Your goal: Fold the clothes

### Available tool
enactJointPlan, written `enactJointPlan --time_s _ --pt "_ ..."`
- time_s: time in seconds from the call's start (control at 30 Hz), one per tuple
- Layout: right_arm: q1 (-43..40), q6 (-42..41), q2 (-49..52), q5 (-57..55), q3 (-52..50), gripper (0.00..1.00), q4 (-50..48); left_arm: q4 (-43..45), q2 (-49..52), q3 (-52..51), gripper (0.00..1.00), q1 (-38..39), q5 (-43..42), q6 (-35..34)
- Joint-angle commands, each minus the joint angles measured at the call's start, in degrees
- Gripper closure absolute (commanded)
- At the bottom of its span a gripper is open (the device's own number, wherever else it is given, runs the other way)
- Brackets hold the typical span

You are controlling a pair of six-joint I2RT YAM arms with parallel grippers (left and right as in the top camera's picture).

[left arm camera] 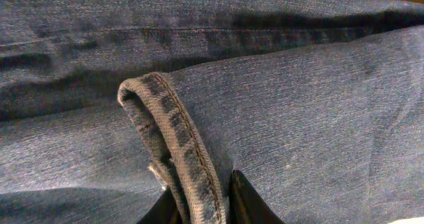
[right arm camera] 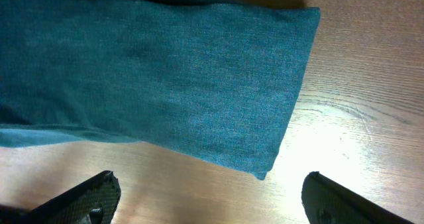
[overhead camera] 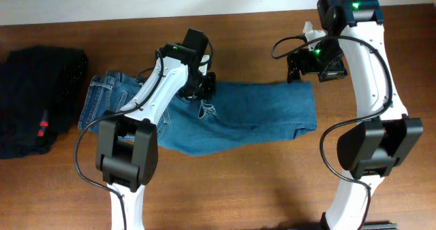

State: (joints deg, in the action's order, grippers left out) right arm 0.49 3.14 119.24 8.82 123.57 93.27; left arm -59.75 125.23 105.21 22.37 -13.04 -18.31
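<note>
One pair of jeans (overhead camera: 231,114) lies mid-tabletop (overhead camera: 238,182), with one black garment (overhead camera: 34,94) just beside its waist. Of two end effectors, the left end effector (left arm camera: 202,207) pinches a jeans hem and the right end effector (right arm camera: 212,194) hangs spread near the folded end.

No legible text, brand or number anywhere; red tag (overhead camera: 43,128) on black garment (overhead camera: 27,87) illegible.

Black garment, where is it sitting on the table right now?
In the overhead view, the black garment lies at the far left end of the table, right beside the waistband end of the jeans.
</note>
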Motion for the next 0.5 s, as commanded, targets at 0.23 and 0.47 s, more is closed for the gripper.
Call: enactJointPlan --time_s 0.23,0.47 --pt "-0.24 0.96 0.17 -0.52 -0.31 0.07 0.2 -4.98 0.35 0.74 0.73 -0.35 5.84 1.46" --pt "-0.24 0.96 0.17 -0.52 -0.31 0.07 0.2 -7.04 -0.2 2.25 0.36 -0.46 5.79 1.49"
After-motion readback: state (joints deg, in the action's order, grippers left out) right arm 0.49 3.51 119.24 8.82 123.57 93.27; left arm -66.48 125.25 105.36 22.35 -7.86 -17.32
